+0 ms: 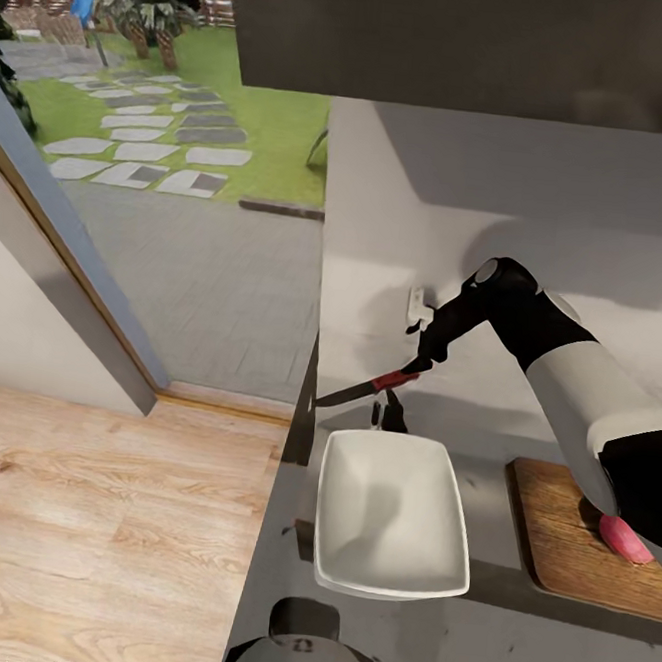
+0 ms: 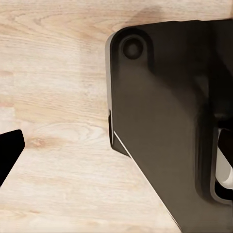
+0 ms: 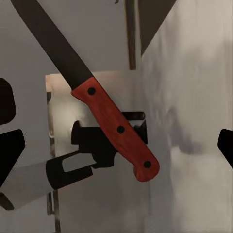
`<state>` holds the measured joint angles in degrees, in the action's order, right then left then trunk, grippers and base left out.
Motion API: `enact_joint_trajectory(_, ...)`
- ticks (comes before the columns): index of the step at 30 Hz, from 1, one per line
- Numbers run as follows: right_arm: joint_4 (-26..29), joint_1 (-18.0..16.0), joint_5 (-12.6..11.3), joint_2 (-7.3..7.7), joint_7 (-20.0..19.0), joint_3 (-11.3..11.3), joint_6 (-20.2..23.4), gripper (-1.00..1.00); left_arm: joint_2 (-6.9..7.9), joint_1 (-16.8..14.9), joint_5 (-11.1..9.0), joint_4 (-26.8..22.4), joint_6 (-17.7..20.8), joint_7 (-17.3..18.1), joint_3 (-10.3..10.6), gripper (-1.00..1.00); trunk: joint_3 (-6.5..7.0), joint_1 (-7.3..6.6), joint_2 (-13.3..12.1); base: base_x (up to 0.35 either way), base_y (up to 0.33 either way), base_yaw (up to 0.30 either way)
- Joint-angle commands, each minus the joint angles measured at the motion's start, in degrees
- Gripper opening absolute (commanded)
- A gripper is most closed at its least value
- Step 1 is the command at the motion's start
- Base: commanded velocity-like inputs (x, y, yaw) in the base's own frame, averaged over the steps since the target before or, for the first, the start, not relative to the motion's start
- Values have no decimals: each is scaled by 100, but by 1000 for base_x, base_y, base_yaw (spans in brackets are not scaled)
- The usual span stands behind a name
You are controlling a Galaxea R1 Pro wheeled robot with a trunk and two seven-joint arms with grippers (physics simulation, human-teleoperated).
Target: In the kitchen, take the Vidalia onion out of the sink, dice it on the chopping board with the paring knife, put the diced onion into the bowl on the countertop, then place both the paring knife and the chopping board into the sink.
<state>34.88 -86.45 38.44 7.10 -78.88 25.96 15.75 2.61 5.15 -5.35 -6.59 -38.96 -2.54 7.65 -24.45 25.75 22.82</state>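
Note:
The paring knife (image 1: pixel 371 387) has a red handle (image 3: pixel 119 130) and a dark blade pointing left. It hangs level over the back edge of the white bowl (image 1: pixel 386 567), just above the black faucet (image 1: pixel 392 413). My right gripper (image 1: pixel 421 360) is directly above the handle. In the right wrist view its fingers (image 3: pixel 9 150) stand wide apart and do not touch the handle. The wooden chopping board (image 1: pixel 563 542) lies right of the bowl with a pink onion piece (image 1: pixel 624 538) on it, partly hidden by my arm. My left gripper (image 2: pixel 116 155) hangs low over the wooden floor.
The grey countertop (image 1: pixel 484 646) ends at a white wall (image 1: pixel 500 235) behind the bowl. An open doorway on the left leads to a paved yard (image 1: pixel 207 260). My dark base (image 2: pixel 160 121) shows below the left wrist.

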Motion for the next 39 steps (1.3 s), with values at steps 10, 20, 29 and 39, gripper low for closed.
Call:
enact_joint_trajectory(10, 4, 0, -3, 21, -73, 24, 62, 100, -5, 4, -54, -9, -7, -17, 52, 100, -70, 3, 10, 0, 0, 0)
enact_joint_trajectory(20, 2, 15, -3, 20, -75, 24, 60, 100, -6, 4, -54, -9, -8, -10, 52, 100, -133, 3, 10, 0, 0, 0)
enact_joint_trajectory(29, 2, 28, -3, 14, -68, 24, 60, 100, -6, 4, -54, -9, -10, -9, 52, 100, -184, 3, 10, 0, 0, 0)
enact_joint_trajectory(39, 2, 32, -3, 12, -67, 24, 60, 100, -6, 4, -54, -9, -8, -9, 52, 100, -258, 3, 10, 0, 0, 0)
